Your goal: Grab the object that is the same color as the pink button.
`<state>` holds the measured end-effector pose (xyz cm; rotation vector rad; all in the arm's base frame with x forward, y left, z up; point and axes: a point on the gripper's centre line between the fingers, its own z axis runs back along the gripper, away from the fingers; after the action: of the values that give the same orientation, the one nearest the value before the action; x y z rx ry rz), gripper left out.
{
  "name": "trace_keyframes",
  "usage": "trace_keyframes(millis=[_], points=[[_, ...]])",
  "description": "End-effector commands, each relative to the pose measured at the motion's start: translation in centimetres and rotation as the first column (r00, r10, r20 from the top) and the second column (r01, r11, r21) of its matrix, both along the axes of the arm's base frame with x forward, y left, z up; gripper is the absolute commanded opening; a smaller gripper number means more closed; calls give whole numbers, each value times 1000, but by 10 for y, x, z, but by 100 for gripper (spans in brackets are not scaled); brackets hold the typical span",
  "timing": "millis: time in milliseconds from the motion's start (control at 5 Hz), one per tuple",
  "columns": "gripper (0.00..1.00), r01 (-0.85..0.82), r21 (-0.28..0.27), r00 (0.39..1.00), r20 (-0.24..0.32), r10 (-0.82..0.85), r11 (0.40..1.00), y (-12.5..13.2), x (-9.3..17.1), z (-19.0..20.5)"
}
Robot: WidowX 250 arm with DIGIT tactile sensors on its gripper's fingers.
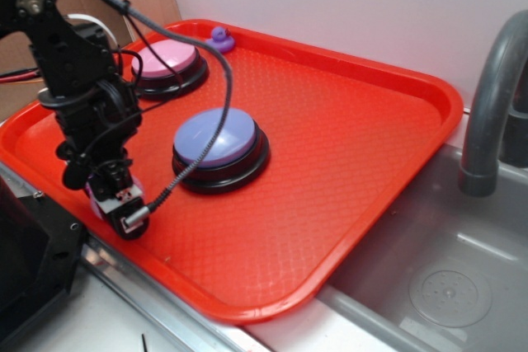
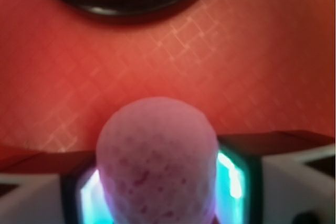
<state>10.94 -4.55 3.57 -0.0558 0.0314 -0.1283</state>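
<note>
Pink dimpled ball (image 2: 156, 163) clamped between my jaws, pads (image 2: 232, 174) touching both sides. Red textured plastic tray (image 1: 346, 146) beneath. Pink domed button (image 1: 165, 62) well apart.

The pink ball (image 2: 156, 161) sitting between the claw's (image 1: 115, 204) pads is looking matt and dimpled, with darker mottled pits. The pads (image 2: 232, 179) pressing it are glowing as translucent plastic in black frames. Under the claw, the red tray (image 1: 346, 146) is showing hard, glossy plastic with a fine crosshatched texture. Beside the claw, the lavender-blue button (image 1: 216, 136) is wearing a smooth domed top on a shiny black base; beyond it, the pink button (image 1: 167, 59) is looking alike.
</note>
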Motion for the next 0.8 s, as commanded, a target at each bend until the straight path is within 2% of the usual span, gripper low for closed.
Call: trace_keyframes(millis=[0,200,400,600], points=[[0,-34,-21,993,111,37,999,13,35,98],[0,-95,23,982,165,90,995,36,56,139],[0,-148,25,971,193,141,989,65,66,147],[0,-161,48,969,197,149,986,85,81,143]])
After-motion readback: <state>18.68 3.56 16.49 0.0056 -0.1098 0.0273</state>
